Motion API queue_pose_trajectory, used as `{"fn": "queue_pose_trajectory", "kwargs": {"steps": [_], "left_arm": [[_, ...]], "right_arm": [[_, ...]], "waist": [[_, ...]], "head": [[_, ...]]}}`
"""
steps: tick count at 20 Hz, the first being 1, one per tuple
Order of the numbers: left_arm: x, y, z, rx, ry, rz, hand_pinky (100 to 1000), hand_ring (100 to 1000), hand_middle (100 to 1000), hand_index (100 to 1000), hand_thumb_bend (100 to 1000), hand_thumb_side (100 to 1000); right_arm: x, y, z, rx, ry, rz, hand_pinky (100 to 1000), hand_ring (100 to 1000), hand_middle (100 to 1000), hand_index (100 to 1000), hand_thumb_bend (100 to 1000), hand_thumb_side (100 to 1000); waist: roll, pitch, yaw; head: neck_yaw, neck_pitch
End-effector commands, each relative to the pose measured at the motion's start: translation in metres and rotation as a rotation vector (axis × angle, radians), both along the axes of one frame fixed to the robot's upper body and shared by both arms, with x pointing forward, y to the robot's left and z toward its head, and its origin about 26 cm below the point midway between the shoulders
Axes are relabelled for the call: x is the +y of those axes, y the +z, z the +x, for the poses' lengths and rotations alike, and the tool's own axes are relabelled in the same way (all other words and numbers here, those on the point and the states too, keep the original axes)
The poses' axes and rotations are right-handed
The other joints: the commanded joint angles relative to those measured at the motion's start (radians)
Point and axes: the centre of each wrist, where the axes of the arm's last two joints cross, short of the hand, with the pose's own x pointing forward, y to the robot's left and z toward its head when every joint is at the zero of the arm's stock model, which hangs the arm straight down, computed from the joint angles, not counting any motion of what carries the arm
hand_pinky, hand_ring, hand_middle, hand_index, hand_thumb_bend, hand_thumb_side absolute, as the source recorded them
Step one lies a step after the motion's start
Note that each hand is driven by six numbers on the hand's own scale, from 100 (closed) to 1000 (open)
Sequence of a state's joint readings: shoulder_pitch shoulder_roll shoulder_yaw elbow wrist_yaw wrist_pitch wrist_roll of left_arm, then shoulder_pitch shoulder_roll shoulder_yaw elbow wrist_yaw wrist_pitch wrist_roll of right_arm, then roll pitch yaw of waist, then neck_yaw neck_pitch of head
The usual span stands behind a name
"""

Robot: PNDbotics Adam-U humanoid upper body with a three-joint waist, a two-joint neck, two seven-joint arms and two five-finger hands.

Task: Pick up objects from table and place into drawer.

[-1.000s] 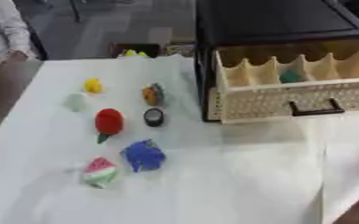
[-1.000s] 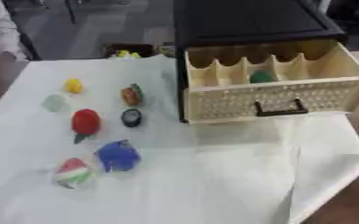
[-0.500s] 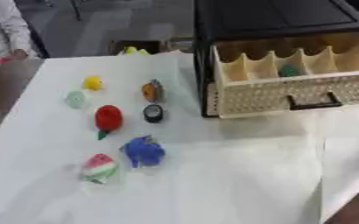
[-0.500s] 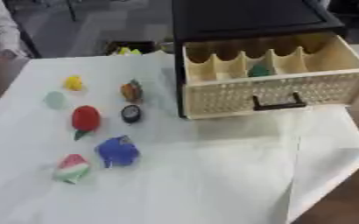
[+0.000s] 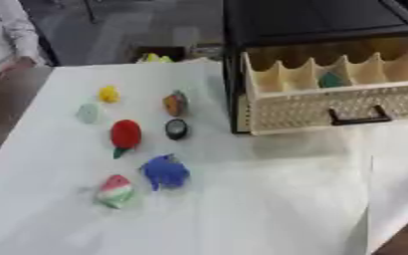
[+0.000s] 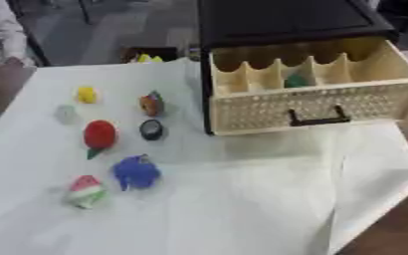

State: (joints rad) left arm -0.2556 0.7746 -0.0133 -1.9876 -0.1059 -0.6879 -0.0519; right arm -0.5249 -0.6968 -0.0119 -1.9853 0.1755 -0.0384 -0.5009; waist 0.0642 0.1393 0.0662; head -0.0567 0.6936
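Seven small objects, among them a red one [image 5: 126,133], a blue one [image 5: 164,171] and a yellow one [image 5: 109,93], are lying near the desk's [image 5: 242,209] left edge. The open drawer [image 5: 329,102] is sitting at the far right corner, holding one green item [image 5: 332,79]. Neither hand is showing, so their state is unknown; a rounded object could roll away when grasped.

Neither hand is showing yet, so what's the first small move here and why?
Probably reach a hand toward the black round object: it lies nearest the open drawer, right beside the orange-brown object, and only one green thing is in a compartment so far.
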Motion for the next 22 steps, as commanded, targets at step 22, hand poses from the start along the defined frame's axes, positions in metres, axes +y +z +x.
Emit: {"fn": "queue_pose_trajectory", "kwargs": {"steps": [22], "left_arm": [[-0.03, 0.043, 0.008, -0.149, 0.013, 0.75, 706, 833, 809, 1000, 100, 666]], "right_arm": [[0.003, 0.009, -0.004, -0.023, 0.007, -0.026, 357, 579, 613, 860, 379, 912]], "waist": [[0.002, -0.014, -0.014]], "head": [[0.024, -0.03]]}}
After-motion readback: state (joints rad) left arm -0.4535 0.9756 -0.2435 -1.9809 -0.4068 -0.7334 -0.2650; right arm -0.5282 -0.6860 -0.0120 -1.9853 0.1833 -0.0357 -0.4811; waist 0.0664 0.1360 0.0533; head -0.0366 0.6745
